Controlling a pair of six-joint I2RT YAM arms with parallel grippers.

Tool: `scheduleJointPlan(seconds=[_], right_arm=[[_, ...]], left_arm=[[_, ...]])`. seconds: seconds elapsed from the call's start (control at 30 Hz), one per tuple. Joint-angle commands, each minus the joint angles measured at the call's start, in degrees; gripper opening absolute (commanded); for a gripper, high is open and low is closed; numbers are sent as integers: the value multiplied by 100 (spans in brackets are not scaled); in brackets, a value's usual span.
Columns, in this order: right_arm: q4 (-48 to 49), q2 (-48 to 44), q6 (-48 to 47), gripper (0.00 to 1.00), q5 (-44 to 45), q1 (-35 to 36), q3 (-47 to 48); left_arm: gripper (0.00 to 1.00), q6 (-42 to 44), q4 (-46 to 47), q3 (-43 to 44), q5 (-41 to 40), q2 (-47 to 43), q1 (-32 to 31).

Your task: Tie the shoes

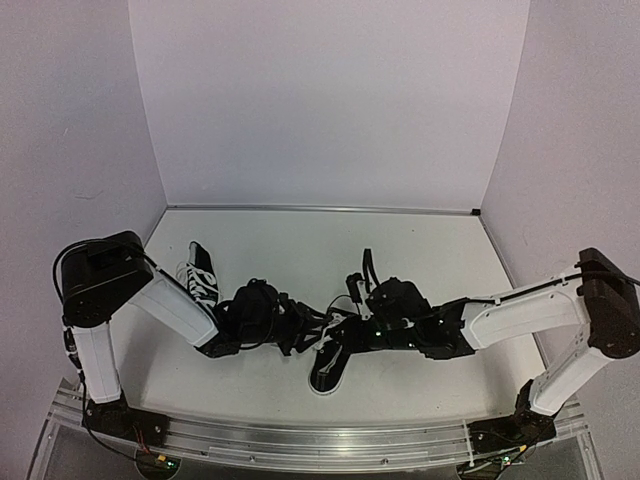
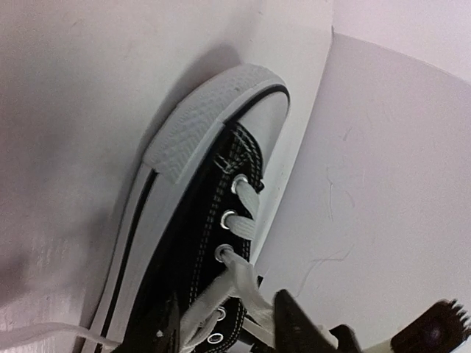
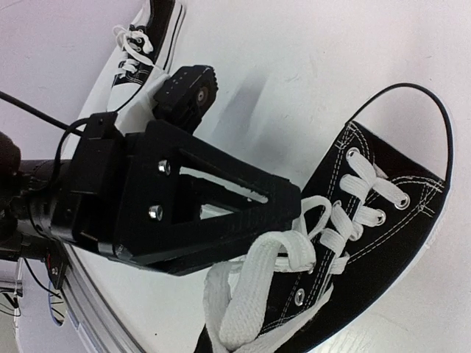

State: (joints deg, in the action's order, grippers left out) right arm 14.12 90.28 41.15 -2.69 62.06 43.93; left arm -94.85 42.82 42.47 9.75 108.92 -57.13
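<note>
While 1 shoe (image 1: pixel 328 370) is placed at the near middle of the table (image 1: pixel 300 240), between both grippers, the 2nd shoe (image 1: pixel 197 272) is seen well apart from it at the left. The left gripper (image 2: pixel 364 312) is held released, fingers spread just beside the middle shoe's loose white lace (image 3: pixel 243 294). The right gripper (image 1: pixel 346 322) is clenched at the same shoe; whether lace is pinched cannot be told.

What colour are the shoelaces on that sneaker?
White laces, clearest in the right wrist view.
</note>
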Motion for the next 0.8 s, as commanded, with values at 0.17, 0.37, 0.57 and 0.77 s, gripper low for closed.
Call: scheduleJointPlan(seconds=[0.17,0.37,0.57,0.77], right_arm=[[-668,-482,13,0,-252,25,-360],[-709,-639,65,0,-306,24,-575],[-700,-542,47,0,-311,25,-558],[-703,-494,166,0,-438,21,-582]], left_arm=[[68,1765,-2056,134,-872,-1403,246],[98,3579,-2542,69,-918,-2256,278],[100,4376,-3977,816,-905,-2925,281],[100,4117,-4593,1848,11,-2738,323]])
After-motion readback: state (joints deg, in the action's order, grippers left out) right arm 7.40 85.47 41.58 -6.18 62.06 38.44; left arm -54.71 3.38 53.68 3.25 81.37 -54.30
